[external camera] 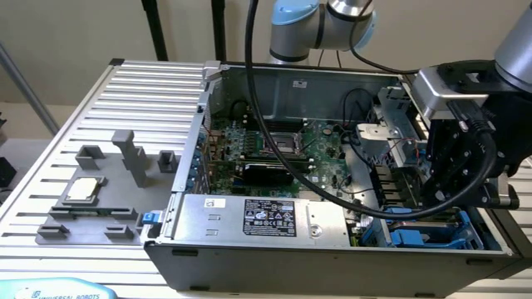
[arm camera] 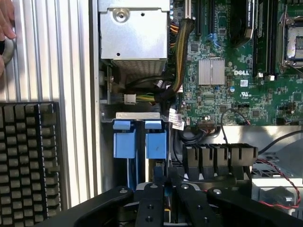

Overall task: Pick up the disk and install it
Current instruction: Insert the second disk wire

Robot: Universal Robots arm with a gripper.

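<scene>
Arm is reaching down into the open case (external camera: 187, 162) at the exterior view's right, over the drive bay corner. Fingers (arm camera: 150, 201) stand close together, nearly closed, pinching a thin blue strip between them. I take that strip for the carrier rail of the disk (arm camera: 166, 190), held edge-on. Its silver body and label are hidden under the fingers, so the grip is my judgement, not a certainty. Holding it on edge makes sense: the bay takes drives standing upright, side by side. The farther of the two blue tabs (arm camera: 124, 139) in the bay shows that orientation, and the nearer one is on the disk's own carrier, in line with it. The wrist looks straight down, presumably to keep the rail parallel with the slot. The motherboard (arm camera: 227, 94) and a cable bundle (arm camera: 177, 61) lie close by, so a narrow vertical approach keeps clear of them. Out on the desk (external camera: 141, 87) the small chip (external camera: 83, 189) sits in its fixture, well apart. A person's hand (arm camera: 5, 19) rests at the desk edge, near a keyboard (arm camera: 28, 161).
</scene>
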